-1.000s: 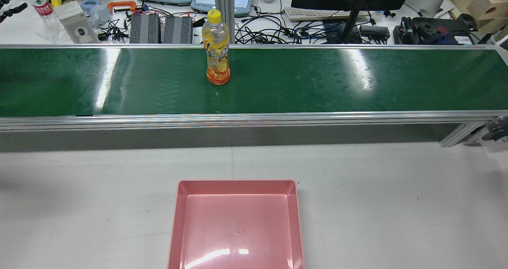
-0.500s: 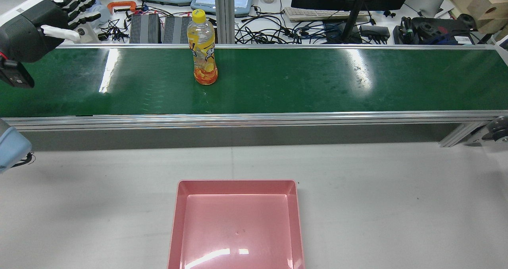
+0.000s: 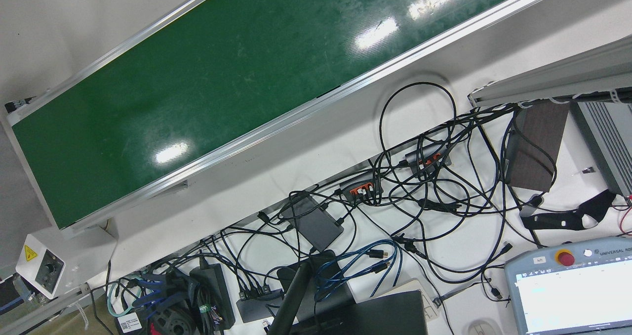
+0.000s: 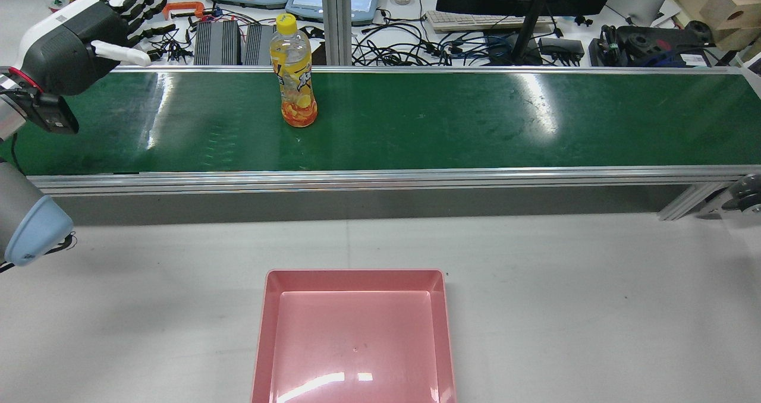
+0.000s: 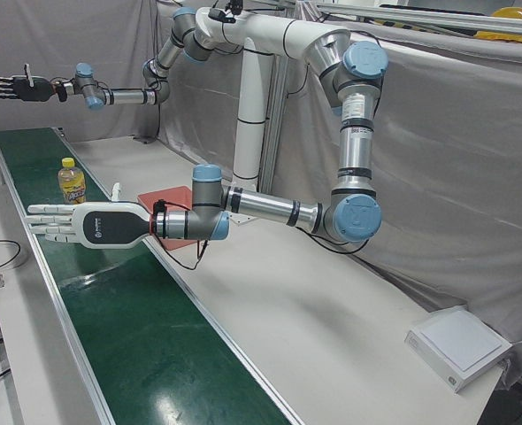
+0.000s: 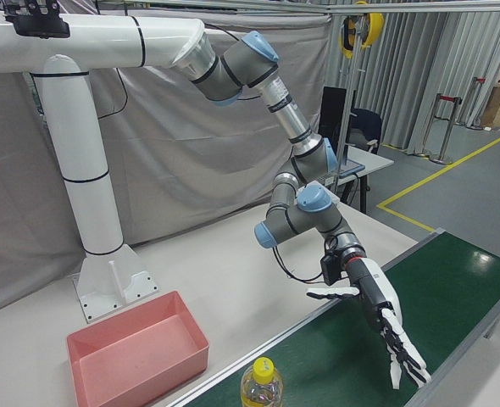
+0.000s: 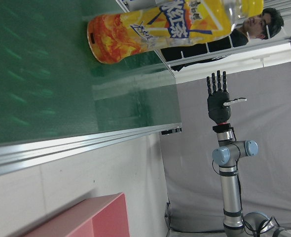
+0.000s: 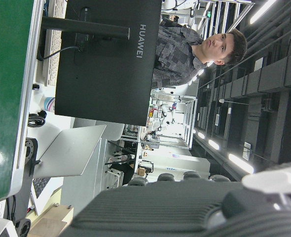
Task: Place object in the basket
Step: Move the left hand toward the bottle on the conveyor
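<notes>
Since half a second ago the bottle (image 4: 292, 73) has been carried further left along the conveyor belt (image 4: 416, 123), and the left hand (image 4: 83, 40) has been brought further into frame at the belt's left end.

Rear view: bottle upright on the belt's far half, well apart from the left hand, whose fingers are spread and empty. Pink basket (image 4: 354, 331) lies empty on the white table (image 4: 594, 308), near side of the belt, roughly in line with the bottle. Right hand not seen here.

Front view: only a bare stretch of belt and cable clutter is shown.

Left-front view: left hand (image 5: 75, 225) is held flat over the belt, fingers extended; the bottle (image 5: 71, 181) stands beyond it. Right hand (image 5: 13, 86) is held high at the far end, fingers apart, empty.

Right-front view: left hand (image 6: 377, 326) hangs open above the belt, bottle (image 6: 261, 386) near the frame's bottom.

Left hand view: bottle (image 7: 170, 27) fills the top, upright in the scene; belt rail and basket corner (image 7: 86, 219) below.

Right hand view: nothing task-relevant.

Step judged: pre-grasp approach. Next, the fingers would need closing round the bottle's body as it arrives. Open room above the belt; raised aluminium rails must be cleared on the way to the basket.
</notes>
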{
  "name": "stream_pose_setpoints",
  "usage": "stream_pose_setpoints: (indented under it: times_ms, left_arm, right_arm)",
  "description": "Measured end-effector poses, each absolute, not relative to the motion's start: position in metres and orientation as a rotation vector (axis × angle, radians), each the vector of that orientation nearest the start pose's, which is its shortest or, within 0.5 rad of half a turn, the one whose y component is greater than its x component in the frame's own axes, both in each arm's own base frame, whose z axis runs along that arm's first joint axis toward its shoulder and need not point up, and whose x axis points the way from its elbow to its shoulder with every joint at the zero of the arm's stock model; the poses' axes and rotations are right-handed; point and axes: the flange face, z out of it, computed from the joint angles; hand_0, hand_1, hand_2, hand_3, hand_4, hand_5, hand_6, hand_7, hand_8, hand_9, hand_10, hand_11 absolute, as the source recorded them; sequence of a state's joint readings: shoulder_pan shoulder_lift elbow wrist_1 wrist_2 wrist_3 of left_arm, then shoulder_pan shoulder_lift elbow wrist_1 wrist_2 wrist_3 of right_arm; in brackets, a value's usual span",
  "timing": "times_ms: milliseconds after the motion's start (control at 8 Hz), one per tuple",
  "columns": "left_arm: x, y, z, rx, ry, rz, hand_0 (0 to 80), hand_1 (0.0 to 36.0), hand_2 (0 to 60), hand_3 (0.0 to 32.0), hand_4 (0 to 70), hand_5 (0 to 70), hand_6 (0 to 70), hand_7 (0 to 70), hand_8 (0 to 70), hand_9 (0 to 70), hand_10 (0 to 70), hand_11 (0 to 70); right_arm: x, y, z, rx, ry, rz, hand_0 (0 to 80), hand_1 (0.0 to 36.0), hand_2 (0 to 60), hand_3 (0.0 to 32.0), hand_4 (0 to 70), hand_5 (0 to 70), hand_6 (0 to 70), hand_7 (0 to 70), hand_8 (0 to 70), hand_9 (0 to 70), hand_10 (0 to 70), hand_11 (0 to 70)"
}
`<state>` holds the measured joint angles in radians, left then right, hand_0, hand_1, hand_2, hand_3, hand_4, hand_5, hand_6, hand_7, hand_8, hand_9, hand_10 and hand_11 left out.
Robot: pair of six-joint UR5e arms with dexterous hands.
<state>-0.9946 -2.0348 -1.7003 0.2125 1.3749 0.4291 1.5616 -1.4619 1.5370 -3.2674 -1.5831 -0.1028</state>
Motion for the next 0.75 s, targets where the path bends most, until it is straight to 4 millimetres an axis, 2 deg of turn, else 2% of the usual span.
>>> stream_pose_setpoints:
  times_ms: [250,750]
  left_arm:
    - [0.257,-0.609,0.38,-0.01,2.328,-1.531,47.9,10.3,0.0,0.0,0.0,1.8,0.0,0.0,0.9,3.3,8.3,13.9]
    - [0.267,-0.606,0.38,0.033,2.323,-1.556,46.7,10.1,0.0,0.0,0.0,2.2,0.0,0.0,0.3,2.8,7.9,13.2]
  right_arm:
    - [0.127,-0.533,0.66,-0.09,2.227,-2.34,0.0,0.0,0.0,0.0,0.0,0.0,0.0,0.0,0.0,0.0,0.0,0.0]
    - [0.127,-0.533,0.66,-0.09,2.227,-2.34,0.0,0.0,0.0,0.0,0.0,0.0,0.0,0.0,0.0,0.0,0.0,0.0]
